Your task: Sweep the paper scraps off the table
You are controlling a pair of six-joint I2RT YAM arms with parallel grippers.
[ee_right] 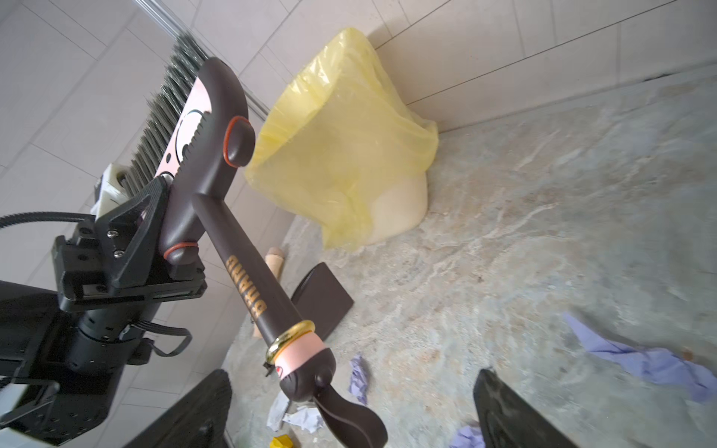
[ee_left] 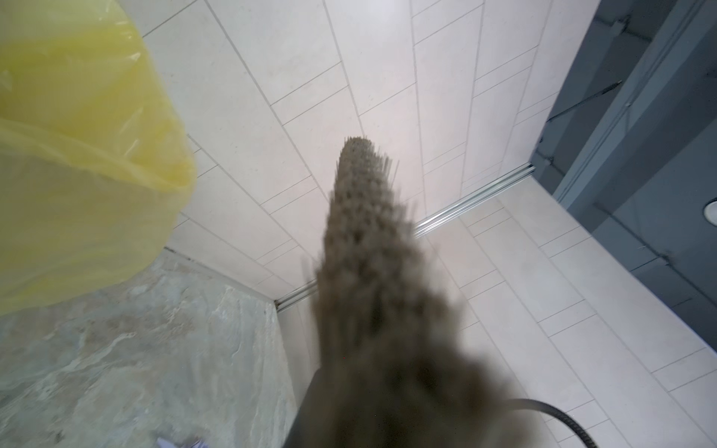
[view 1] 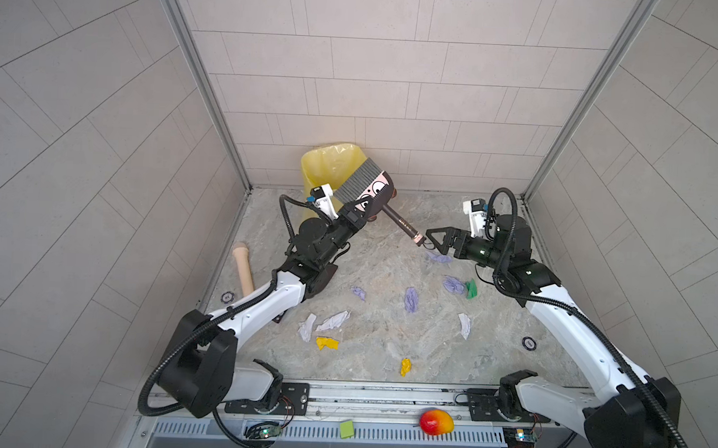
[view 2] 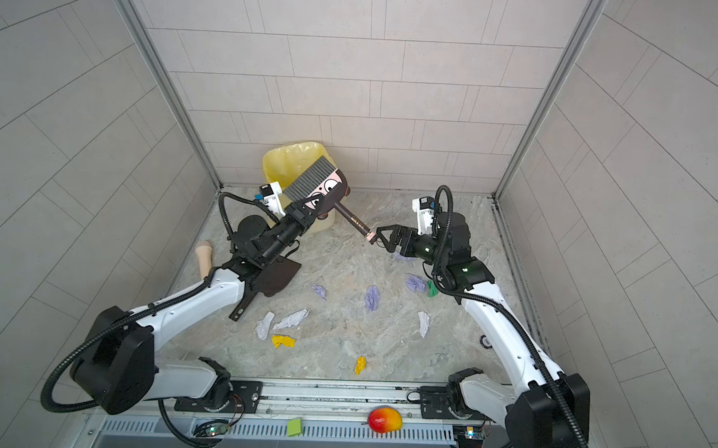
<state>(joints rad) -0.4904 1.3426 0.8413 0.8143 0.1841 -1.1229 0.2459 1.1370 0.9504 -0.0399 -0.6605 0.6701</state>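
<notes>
Several paper scraps lie across the table point(view 1: 385, 342): lavender point(view 1: 411, 299), white point(view 1: 332, 320), yellow point(view 1: 326, 342) and green point(view 1: 471, 289). My left gripper point(view 1: 355, 216) point(view 2: 303, 218) is shut on the head of a dark brush point(view 1: 367, 188) point(ee_right: 217, 128), held tilted above the table with its bristles point(ee_left: 364, 232) up toward the back wall. My right gripper point(view 1: 427, 239) point(ee_right: 349, 411) is open. The end of the brush handle point(ee_right: 295, 364) sits between its spread fingers, touching neither. A dark dustpan point(view 2: 278, 273) lies under the left arm.
A bin lined with a yellow bag point(view 1: 326, 165) stands in the back left corner behind the brush. A beige peg point(view 1: 243, 270) lies by the left rail. A mango point(view 1: 436, 422) and a lime-green note point(view 1: 346, 428) rest on the front rail.
</notes>
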